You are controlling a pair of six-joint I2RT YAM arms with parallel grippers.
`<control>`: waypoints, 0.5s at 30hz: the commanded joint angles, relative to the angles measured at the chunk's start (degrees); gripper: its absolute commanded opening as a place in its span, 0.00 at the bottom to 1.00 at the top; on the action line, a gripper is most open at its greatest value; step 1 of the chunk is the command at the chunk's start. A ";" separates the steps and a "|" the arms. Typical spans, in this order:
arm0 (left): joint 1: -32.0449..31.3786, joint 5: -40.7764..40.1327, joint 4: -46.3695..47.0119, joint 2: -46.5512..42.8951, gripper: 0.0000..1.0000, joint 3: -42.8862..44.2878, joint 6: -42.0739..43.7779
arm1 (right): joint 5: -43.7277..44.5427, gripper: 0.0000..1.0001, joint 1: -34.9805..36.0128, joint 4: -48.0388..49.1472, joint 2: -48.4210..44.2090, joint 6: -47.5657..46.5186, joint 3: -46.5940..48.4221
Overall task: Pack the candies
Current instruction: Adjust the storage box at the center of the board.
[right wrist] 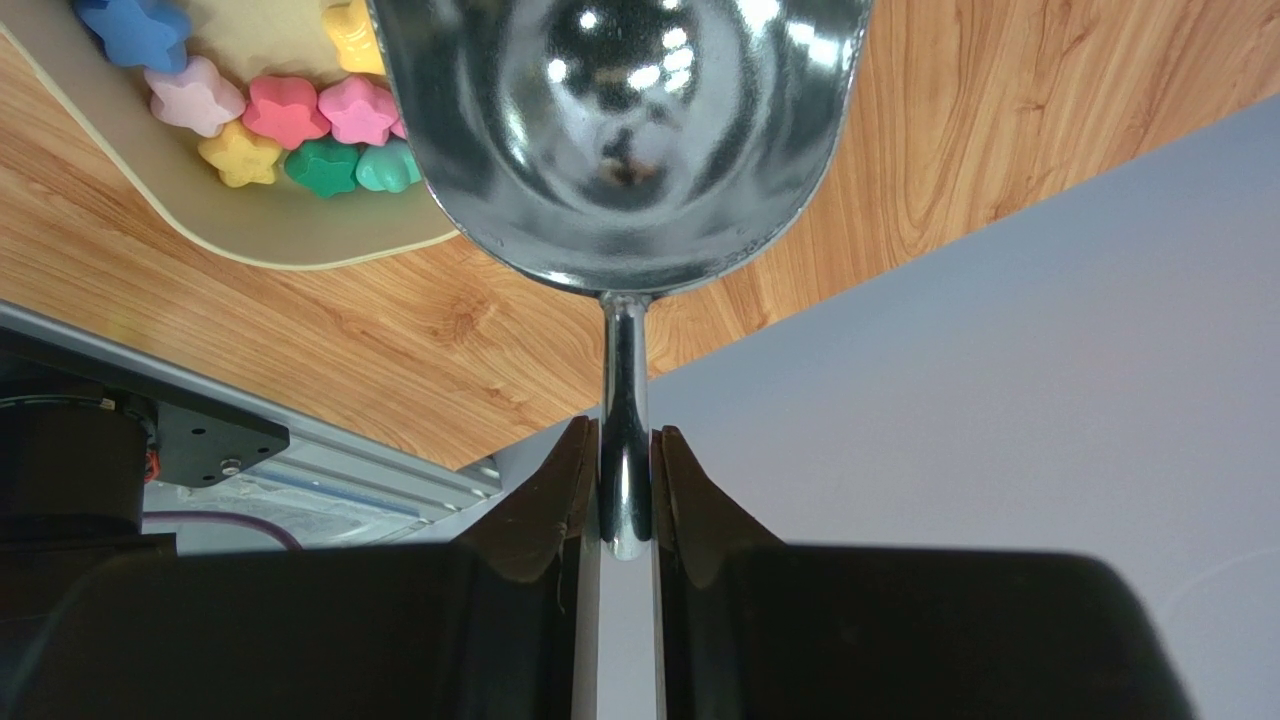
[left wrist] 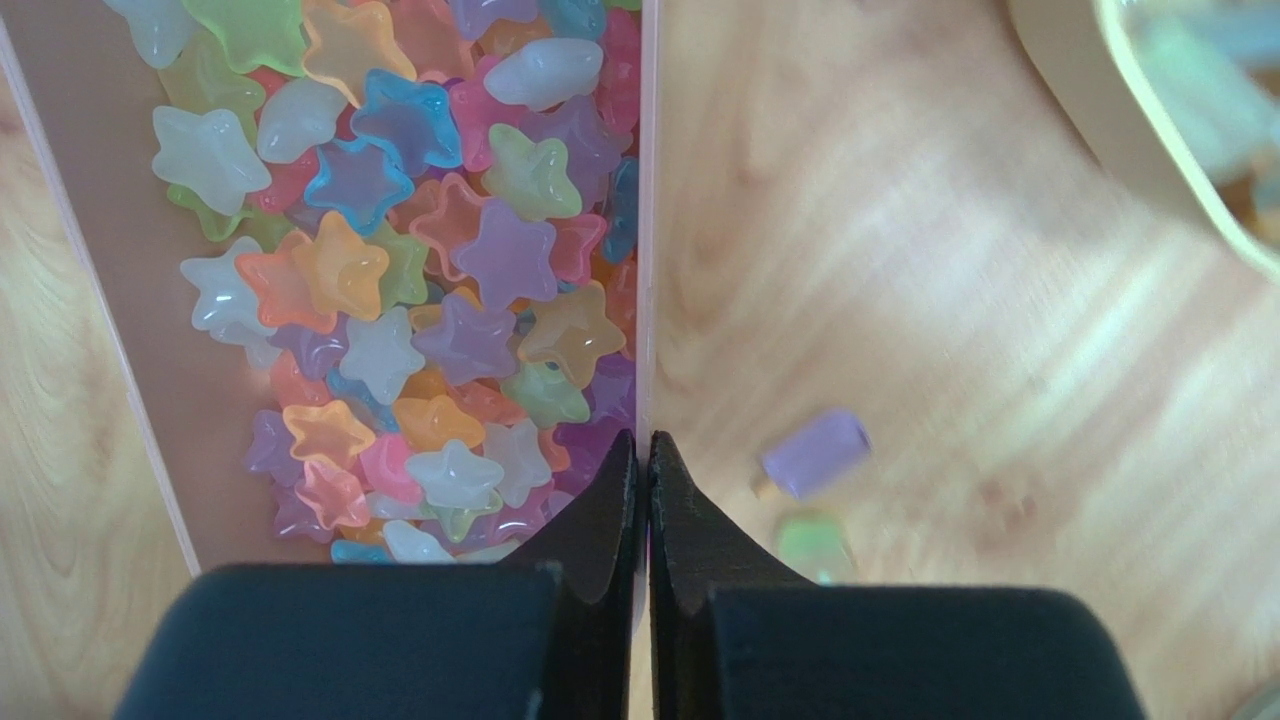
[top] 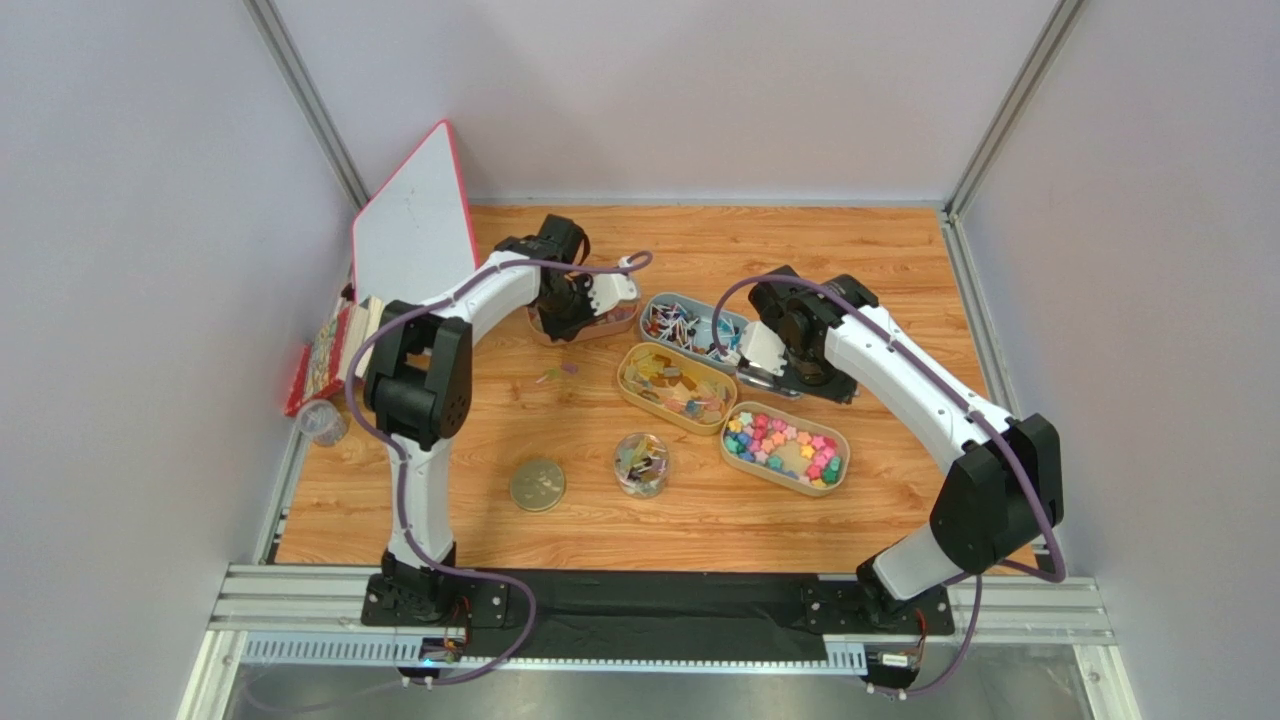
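- Steel scoop (right wrist: 624, 120) is showing its hollow to the wrist camera and looking empty. The right gripper (right wrist: 625, 495) is squeezing the thin handle, its fingers nearly meeting around it.
- Bright candies (right wrist: 286, 113) are lying in the tan tray (right wrist: 271, 225) just beside the scoop's lip, so the scoop is probably being readied for a dip there.
- Across the table, the left gripper (left wrist: 646, 480) is nipping the thin wall of the pink tray (left wrist: 648, 225) with its fingers almost touching, seemingly steadying or tilting it.
- Pastel star candies (left wrist: 436, 270) are piling inside against that same wall.
- A purple sweet (left wrist: 813, 453) and a green sweet (left wrist: 815, 543) are lying loose on the wood just outside the wall, near the fingertips.
- The clear jar (top: 642, 462) is sitting open in free wood toward the near edge, with its lid (top: 537, 485) lying apart to its left.
- Trays are crowding the space between the arms, so sideways swings are looking tight. The right-hand wall is standing close behind the scoop.
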 commanded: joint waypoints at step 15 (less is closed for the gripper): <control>-0.89 -1.89 -3.96 -13.61 0.00 -16.64 22.95 | 0.78 0.00 -0.59 -10.02 -1.18 0.98 2.09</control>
